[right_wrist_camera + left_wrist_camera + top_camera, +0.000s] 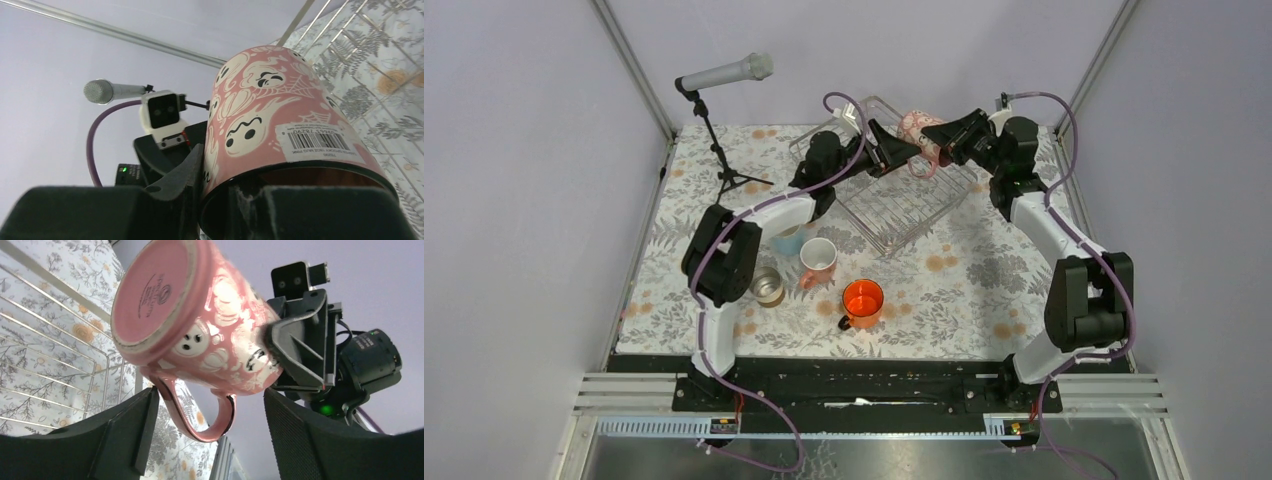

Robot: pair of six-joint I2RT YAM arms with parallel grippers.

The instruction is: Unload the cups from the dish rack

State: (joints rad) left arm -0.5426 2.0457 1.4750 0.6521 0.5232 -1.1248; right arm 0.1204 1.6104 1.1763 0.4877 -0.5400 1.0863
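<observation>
The dusty-pink mug (916, 130) with white ghost prints hangs tilted in the air over the far edge of the wire dish rack (904, 205). My right gripper (936, 136) is shut on its rim, one finger inside and one outside (195, 165). My left gripper (209, 407) is open, its jaws on either side of the mug's handle (200, 415) just below the mug (200, 315). The light blue mug (789, 240), salmon-pink mug (818, 258), orange mug (862, 300) and steel cup (768, 287) stand on the table in front of the rack.
A microphone (724, 72) on a black tripod stands at the far left of the floral tablecloth. The enclosure's frame posts and grey walls close in the back. The rack's wires (50, 355) lie below the left gripper.
</observation>
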